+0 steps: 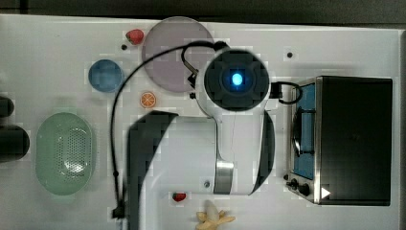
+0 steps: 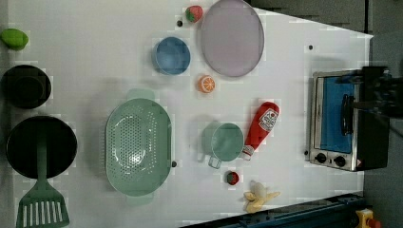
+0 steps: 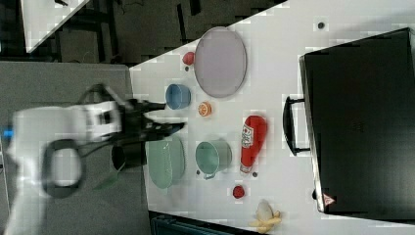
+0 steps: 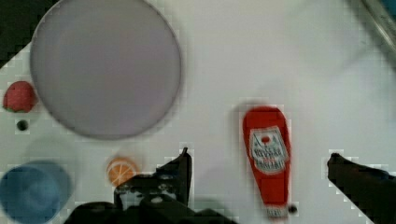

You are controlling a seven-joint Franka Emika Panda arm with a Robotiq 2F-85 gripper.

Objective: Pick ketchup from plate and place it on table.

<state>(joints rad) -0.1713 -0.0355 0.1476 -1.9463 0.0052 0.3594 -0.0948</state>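
Observation:
The ketchup [image 2: 262, 124], a slim red bottle with a white label, lies flat on the white table [image 2: 95, 47], apart from the plate and next to a teal cup. In the wrist view the ketchup [image 4: 267, 154] lies below my gripper [image 4: 259, 161], whose two dark fingers [image 4: 183, 164] stand wide apart on either side of the bottle, not touching it. The lilac-grey plate [image 2: 232, 37] [image 4: 105, 65] has nothing on it. In the right view the gripper [image 3: 169, 116] hangs well above the table, and the ketchup [image 3: 252, 139] lies by the oven's handle.
A toaster oven [image 2: 340, 118] stands at the left view's right. Near the bottle are a teal cup [image 2: 223, 141], an orange slice [image 2: 206, 84], a blue bowl [image 2: 172, 55], a green colander [image 2: 138, 147], a banana [image 2: 259, 195] and a strawberry [image 2: 193, 13].

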